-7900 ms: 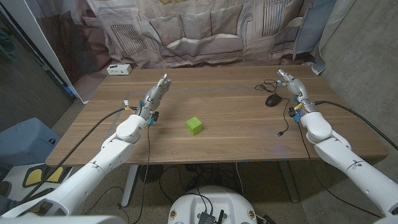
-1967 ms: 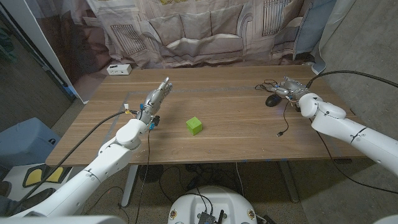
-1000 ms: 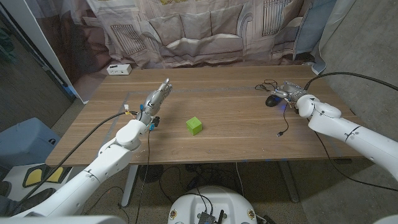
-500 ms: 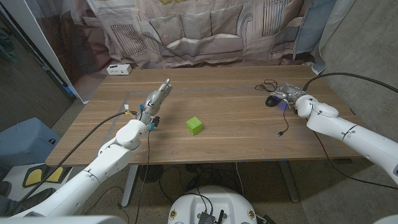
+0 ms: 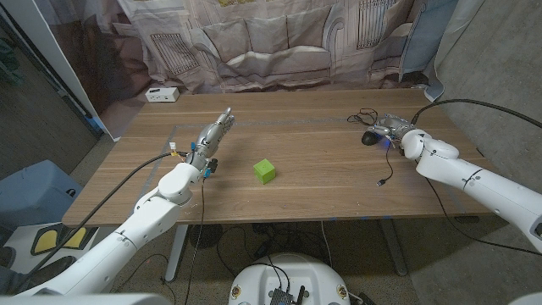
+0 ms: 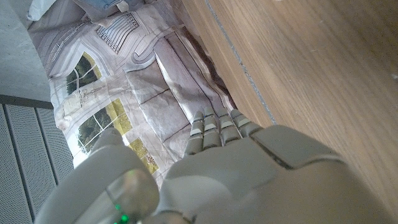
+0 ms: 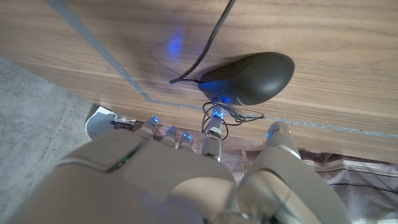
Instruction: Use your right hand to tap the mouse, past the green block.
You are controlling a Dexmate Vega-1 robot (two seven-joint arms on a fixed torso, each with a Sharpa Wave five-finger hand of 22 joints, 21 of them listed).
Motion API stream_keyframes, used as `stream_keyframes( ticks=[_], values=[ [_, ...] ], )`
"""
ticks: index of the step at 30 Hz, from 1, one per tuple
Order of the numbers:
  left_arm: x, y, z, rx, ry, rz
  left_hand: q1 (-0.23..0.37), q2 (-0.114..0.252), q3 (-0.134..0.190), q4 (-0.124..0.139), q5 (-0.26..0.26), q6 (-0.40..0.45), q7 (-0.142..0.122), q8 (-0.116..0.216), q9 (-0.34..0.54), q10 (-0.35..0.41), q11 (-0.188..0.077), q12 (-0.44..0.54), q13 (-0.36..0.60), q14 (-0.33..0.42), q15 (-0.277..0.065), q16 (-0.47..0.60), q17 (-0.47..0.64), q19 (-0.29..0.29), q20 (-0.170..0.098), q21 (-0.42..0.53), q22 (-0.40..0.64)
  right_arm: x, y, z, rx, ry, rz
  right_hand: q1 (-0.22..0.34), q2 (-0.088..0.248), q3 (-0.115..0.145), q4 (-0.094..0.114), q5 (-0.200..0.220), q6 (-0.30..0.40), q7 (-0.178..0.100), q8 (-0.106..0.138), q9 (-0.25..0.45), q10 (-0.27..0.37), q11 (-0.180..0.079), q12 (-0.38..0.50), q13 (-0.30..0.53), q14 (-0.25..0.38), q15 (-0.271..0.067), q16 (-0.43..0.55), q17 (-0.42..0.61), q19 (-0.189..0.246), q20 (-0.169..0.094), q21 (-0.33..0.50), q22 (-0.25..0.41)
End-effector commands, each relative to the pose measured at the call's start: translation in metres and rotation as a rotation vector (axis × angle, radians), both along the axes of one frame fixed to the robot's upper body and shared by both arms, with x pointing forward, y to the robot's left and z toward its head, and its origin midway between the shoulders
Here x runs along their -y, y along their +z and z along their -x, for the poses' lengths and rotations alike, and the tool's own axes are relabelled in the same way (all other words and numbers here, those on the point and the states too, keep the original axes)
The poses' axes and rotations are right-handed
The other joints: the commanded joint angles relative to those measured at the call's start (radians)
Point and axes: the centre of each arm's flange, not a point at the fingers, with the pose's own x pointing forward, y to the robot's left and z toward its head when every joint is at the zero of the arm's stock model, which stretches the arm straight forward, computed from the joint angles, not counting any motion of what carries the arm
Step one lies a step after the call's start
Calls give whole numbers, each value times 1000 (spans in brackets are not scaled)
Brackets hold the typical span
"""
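The right hand has been moved down beside the small black computer mouse, past the green cube. Nothing is held; fingers are spread. The tap is not seen yet.

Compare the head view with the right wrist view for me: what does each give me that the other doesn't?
Head view alone: the green block mid-table, the left hand at the table's left, a white box at the far left corner, and the cable's loose plug end.

Right wrist view alone: a close look at the mouse, with a blue glow on the wood beside it, and the fingertips short of the mouse, not touching.

Both: the black mouse, its cable, the right hand and the wooden table.
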Motion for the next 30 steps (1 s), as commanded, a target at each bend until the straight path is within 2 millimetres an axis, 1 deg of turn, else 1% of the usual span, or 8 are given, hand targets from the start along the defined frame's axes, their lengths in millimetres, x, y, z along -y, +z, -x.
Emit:
stream_keyframes(
  ticks=[1, 4, 20, 30],
  values=[
    [0, 3, 0, 1, 5, -2, 4, 9, 4, -6, 0, -5, -1, -4, 5, -1, -1, -1, 2, -5, 5, -3, 4, -7, 4, -2, 5, 2, -1, -4, 16, -1, -6, 9, -7, 6, 0, 0, 26, -1, 8, 5, -37, -17, 10, 3, -179, 5, 10, 2, -145, -9, 11, 2],
    [0, 4, 0, -1, 10, -3, 4, 9, 4, -7, 0, -5, -1, -4, 5, 0, -1, -1, 2, -5, 5, -3, 4, -9, 5, -3, 6, 3, -2, -4, 21, -1, -10, 9, -8, 7, 0, 0, 37, -1, 11, 5, -30, -22, 11, 3, -169, 4, 13, 2, -138, -9, 13, 2],
    [1, 4, -2, -6, 11, -3, 4, 11, 4, -9, -1, -3, -3, -4, 5, -1, -4, -1, 2, -6, 6, -3, 5, -24, 5, -9, 6, 5, -9, -5, 13, -9, -15, 11, -9, 9, -2, 1, 53, -2, 13, 5, -16, -22, 13, 2, -160, 4, 16, 1, -129, -8, 14, 2],
    [1, 4, -2, -10, 10, -6, 3, 12, 4, -10, -1, -4, -3, -4, 5, -1, -4, -2, 2, -6, 5, -2, 5, -27, 6, -9, 6, 8, -16, -5, 2, -23, -30, 12, -10, 10, -3, 1, 80, 11, 19, 4, -3, -21, 15, 1, -155, 4, 16, 1, -120, -7, 15, 2]
  ],
)
